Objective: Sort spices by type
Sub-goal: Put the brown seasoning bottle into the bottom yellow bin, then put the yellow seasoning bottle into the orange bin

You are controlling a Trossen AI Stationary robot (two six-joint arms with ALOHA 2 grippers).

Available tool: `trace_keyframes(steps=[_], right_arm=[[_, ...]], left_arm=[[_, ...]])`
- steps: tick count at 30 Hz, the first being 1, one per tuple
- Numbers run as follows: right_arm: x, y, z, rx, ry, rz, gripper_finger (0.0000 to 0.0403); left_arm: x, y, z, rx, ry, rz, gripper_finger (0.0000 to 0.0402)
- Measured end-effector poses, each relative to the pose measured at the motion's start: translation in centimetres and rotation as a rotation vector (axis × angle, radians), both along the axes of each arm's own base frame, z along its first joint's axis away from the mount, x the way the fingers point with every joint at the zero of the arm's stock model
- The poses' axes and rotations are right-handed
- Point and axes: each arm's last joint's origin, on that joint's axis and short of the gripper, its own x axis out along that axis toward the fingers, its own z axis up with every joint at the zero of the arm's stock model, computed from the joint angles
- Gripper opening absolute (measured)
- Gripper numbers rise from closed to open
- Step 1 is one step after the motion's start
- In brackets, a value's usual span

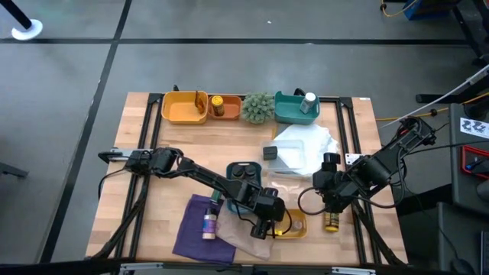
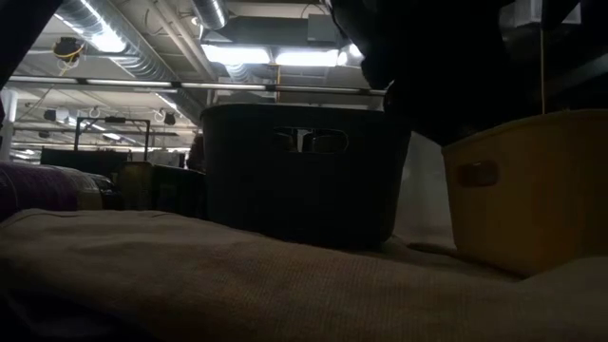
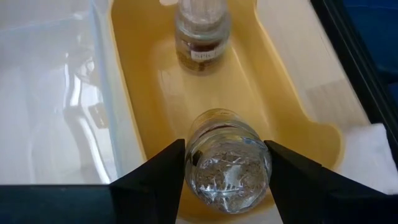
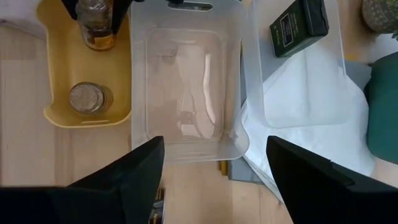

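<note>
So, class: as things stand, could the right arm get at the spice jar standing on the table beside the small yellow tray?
Probably yes. The right gripper hangs open almost above the spice jar, with nothing between them.

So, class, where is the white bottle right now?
In the high view, the white bottle stands in the teal tray at the table's far edge, on the right arm's side, just right of the green spiky plant.

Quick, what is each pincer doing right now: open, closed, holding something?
Left pincer: closed on a clear jar in the yellow tray.
Right pincer: open, holding nothing, above the clear bin.
</note>
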Motion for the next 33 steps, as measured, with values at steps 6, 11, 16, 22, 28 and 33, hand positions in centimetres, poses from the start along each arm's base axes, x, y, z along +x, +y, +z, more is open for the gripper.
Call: trace_keyframes(steps=[6,11,16,22,28,33], right_arm=[[0.0,0.0,0.0,0.003,-0.002,-0.004,0.0282],[0.4,0.3,0.1,0.04,-0.047,-0.01,0.0282],[0.7,0.6,0.3,0.075,-0.072,0.005,0.0282],[0.7,0.6,0.3,0.075,-0.066,0.006,0.0282],[0.6,0.6,0.2,0.079,-0.061,0.008,0.0282],[0.5,0.7,0.2,0.114,-0.031,0.02,0.0282]], left_arm=[[-0.1,0.1,0.1,0.001,0.005,0.003,0.0194],[-0.1,0.0,0.1,0.001,0.005,0.003,0.0196],[-0.1,0.0,0.1,0.002,0.002,0.004,0.022],[-0.1,0.1,0.1,0.002,0.003,0.005,0.0241],[0.0,0.1,0.3,0.001,-0.001,0.005,0.0238],[0.4,0.0,1.8,-0.008,-0.046,-0.001,0.0238]])
